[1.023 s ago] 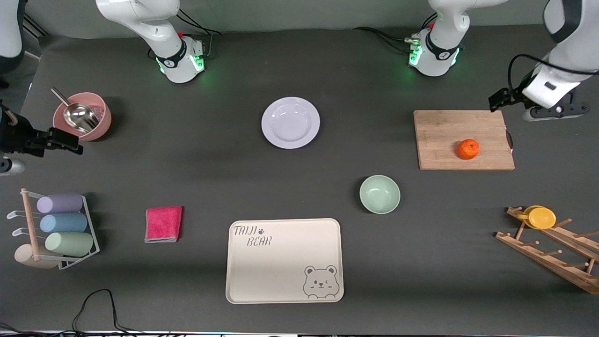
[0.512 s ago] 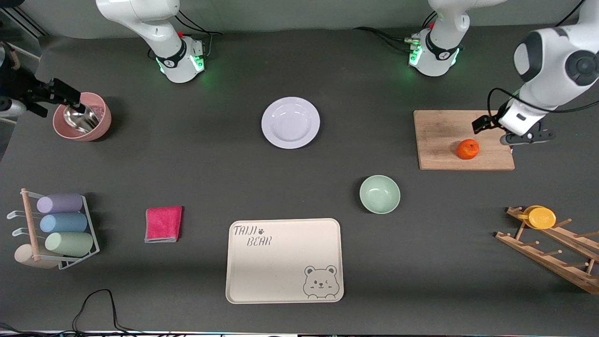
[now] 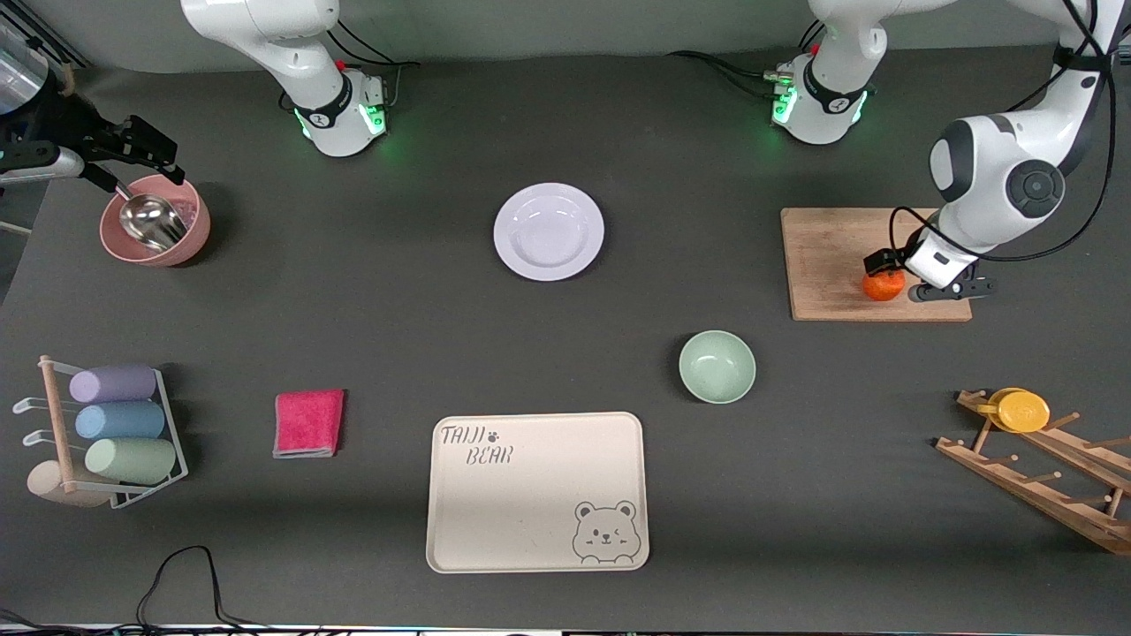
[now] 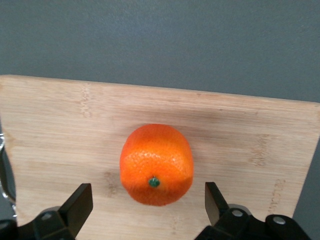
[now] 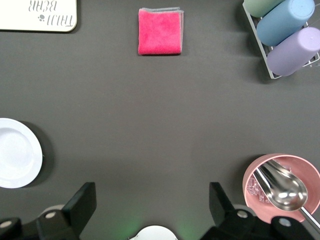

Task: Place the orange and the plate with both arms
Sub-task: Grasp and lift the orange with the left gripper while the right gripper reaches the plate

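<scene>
Bright orange and round, the orange point(image 3: 883, 285) sits on the wooden board point(image 3: 831, 265) on the dark worktop point(image 3: 565, 353), toward the left arm's end from the plate. We see the left hand point(image 4: 149, 206) low over the board, its fingers point(image 4: 76, 206) spread wide with the orange between them, not touching. Farther from the front camera than the board's orange lies the white plate point(image 3: 549, 231). Our right hand point(image 3: 146, 141) hangs wide above the pink bowl point(image 3: 155, 231) with its scoop point(image 3: 147, 218).
</scene>
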